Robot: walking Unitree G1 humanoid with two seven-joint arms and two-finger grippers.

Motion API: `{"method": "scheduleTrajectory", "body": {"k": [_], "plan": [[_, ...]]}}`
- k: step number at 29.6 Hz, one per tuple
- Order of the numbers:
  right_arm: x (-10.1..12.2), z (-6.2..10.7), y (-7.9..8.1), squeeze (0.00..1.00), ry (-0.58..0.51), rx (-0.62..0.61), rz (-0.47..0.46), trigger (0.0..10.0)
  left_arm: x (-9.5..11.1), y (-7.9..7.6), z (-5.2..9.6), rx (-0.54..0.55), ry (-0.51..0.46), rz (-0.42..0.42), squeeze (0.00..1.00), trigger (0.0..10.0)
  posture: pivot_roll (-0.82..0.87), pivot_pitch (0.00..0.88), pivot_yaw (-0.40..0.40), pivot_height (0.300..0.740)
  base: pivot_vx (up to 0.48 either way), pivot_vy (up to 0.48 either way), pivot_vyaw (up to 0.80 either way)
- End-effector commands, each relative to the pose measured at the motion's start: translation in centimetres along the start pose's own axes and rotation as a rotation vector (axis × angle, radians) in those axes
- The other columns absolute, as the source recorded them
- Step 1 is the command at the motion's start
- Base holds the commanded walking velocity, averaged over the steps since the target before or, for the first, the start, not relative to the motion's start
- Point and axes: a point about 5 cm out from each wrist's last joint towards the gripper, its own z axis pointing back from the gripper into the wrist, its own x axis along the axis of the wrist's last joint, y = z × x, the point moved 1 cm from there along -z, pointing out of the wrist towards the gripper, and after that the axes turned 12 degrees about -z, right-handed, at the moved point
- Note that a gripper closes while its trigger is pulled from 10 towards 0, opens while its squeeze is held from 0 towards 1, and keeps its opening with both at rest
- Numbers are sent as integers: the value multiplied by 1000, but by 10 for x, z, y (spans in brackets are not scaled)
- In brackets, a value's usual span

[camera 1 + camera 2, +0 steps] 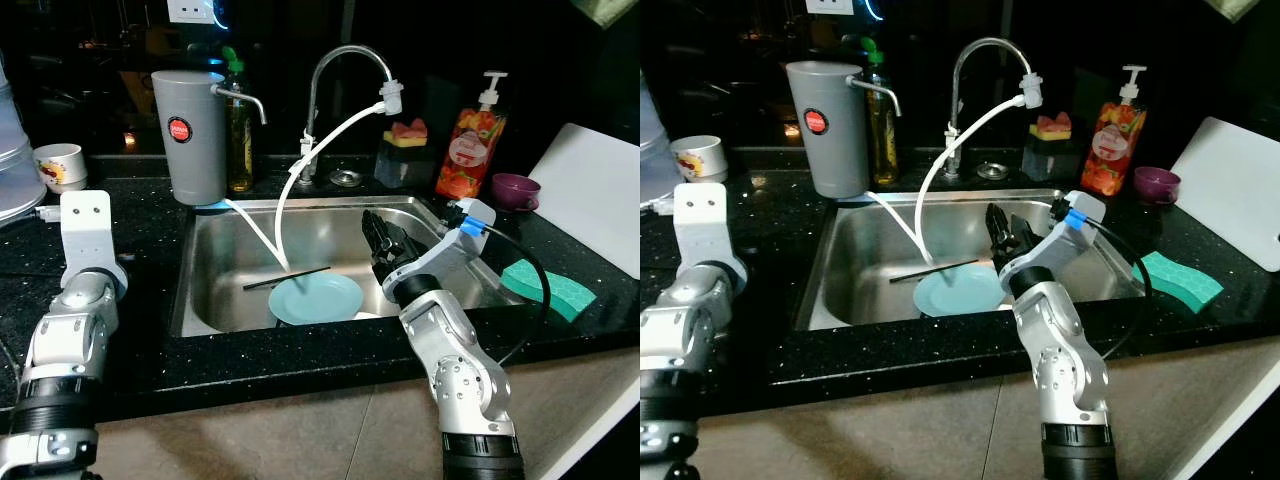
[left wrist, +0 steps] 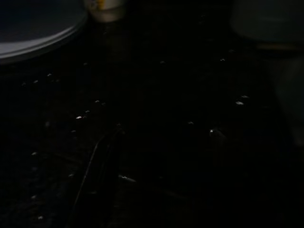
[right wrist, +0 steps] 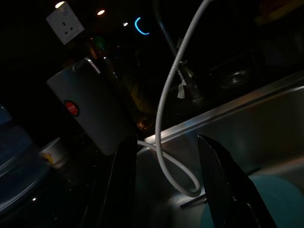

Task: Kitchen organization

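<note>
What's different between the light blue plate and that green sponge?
The plate is round, light blue and lies down in the sink, with a black stick across its far edge. The sponge is a green block lying up on the black counter, right of the sink. The right gripper hangs over the sink next to the plate, away from the sponge. Both lie flat.

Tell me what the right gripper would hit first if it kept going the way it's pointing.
Probably the white hose: the open right gripper frames its loop inside the sink, with the grey water filter beyond. Depth is uncertain.
</note>
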Motion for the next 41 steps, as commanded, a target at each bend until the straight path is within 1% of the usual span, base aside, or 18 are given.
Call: {"method": "scheduleTrajectory", "body": {"k": [1, 2, 5, 7, 17, 22, 23, 25, 26, 27, 28, 29, 31, 33, 35, 37, 39, 41], "plan": [[2, -1, 2, 0, -10, 6, 1, 10000, -2, 2, -5, -10, 16, 5, 0, 10000, 39, 62, -74, 740, 0, 0, 0], [2, -1, 2, 0, -10, 6, 1, 10000, -2, 2, -5, -10, 16, 5, 0, 10000, 39, 62, -74, 740, 0, 0, 0], [2, 0, 9, 0, -4, 33, 4, 10000, -9, 13, -15, -28, 69, 115, 0, 10000, 38, 78, -74, 740, 0, 0, 0], [1, -1, 10, 0, -1, 39, 9, 10000, -10, 15, -16, -28, 78, 138, 0, 10000, 38, 78, -74, 740, 0, 0, 0], [-5, 1, 15, 0, 22, 63, 38, 10000, -21, 35, -23, -16, 92, 156, 0, 10000, 44, 95, -79, 740, 0, 0, 0], [-4, 3, 12, 0, 26, 55, 40, 10000, -37, 26, -19, -55, 139, 201, 0, 10000, 44, 92, -85, 740, 0, 0, 0], [-4, 3, 13, 0, 26, 58, 42, 10000, -31, 18, -16, -96, 88, 189, 0, 10000, 43, 91, -86, 740, 0, 0, 0], [-4, 3, 14, 0, 26, 60, 43, 10000, -27, 11, -14, -126, 49, 180, 0, 10000, 43, 91, -86, 740, 0, 0, 0], [-2, 2, 15, 0, 22, 65, 48, 10000, -13, 4, -10, -155, -58, 128, 0, 10000, 39, 87, -89, 740, 0, 0, 0], [-2, 2, 15, 0, 22, 65, 48, 10000, -13, 4, -10, -155, -58, 128, 0, 10000, 39, 87, -89, 740, 0, 0, 0], [0, 2, 15, 0, 9, 68, 65, 10000, 6, -2, -2, -165, -203, 48, 0, 10000, 41, 83, -91, 740, 0, 0, 0], [0, 2, 15, 0, 9, 68, 65, 10000, 6, -2, -2, -165, -203, 48, 0, 10000, 41, 83, -91, 740, 0, 0, 0], [9, 4, 17, 0, -38, 71, 139, 10000, 41, -19, 20, -185, -451, -28, 0, 10000, 42, 80, -92, 740, 0, 0, 0], [9, 4, 17, 0, -38, 71, 139, 10000, 41, -19, 20, -185, -451, -28, 0, 10000, 42, 80, -92, 740, 0, 0, 0], [18, 6, 20, 0, -91, 72, 263, 10000, 59, -33, 38, -217, -577, -31, 0, 10000, 42, 71, -82, 740, 0, 0, 0], [18, 6, 20, 0, -91, 72, 263, 10000, 59, -33, 38, -217, -577, -31, 0, 10000, 42, 71, -82, 740, 0, 0, 0], [21, 9, 22, 0, -119, 68, 334, 10000, 64, -50, 53, -295, -603, 8, 0, 10000, 38, 66, -78, 740, 0, 0, 0], [22, 10, 21, 0, -125, 54, 346, 10000, 64, -62, 60, -353, -586, 44, 0, 10000, 36, 65, -77, 740, 0, 0, 0]]}}
